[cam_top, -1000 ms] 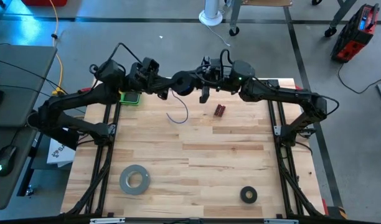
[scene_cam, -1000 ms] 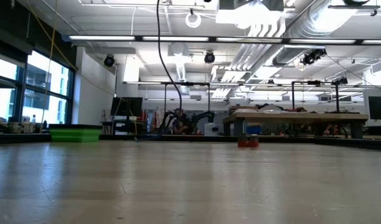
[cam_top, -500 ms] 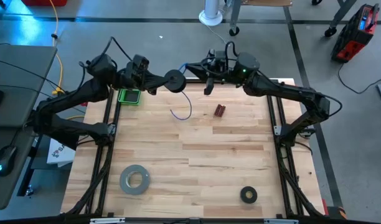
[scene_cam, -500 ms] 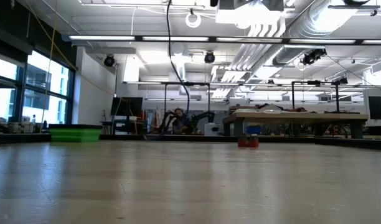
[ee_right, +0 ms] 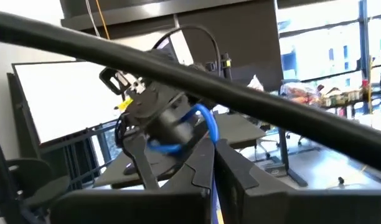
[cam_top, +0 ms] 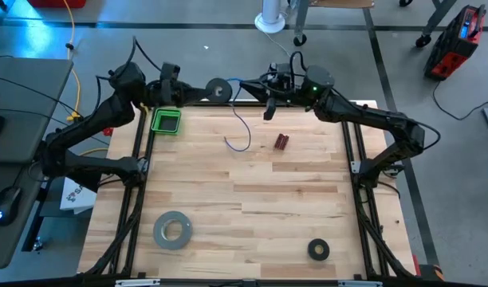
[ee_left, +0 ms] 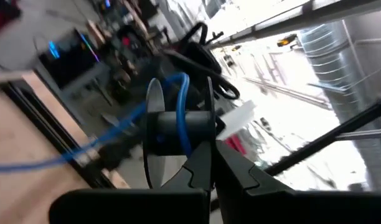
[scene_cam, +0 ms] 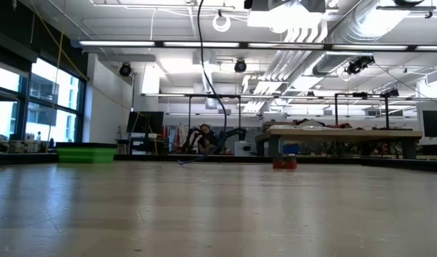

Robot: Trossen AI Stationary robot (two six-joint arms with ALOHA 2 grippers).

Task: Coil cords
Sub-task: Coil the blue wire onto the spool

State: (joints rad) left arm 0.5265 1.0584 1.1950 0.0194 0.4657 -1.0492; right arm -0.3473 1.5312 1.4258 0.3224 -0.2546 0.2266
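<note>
cord [cam_top: 238, 127] is hanging at twelve o'clock, being wound on the spool [cam_top: 218, 89]. left gripper [cam_top: 202, 92] is pinching the spool. right gripper [cam_top: 242, 84] is pinching the cord. next, keep turning.

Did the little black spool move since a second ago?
Yes. In the high view the spool, held by the left gripper, has moved toward the table's far edge, nearer the green tray.

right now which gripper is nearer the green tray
Left. The left gripper is just beside the green tray; the right gripper is farther off, past the spool.
</note>
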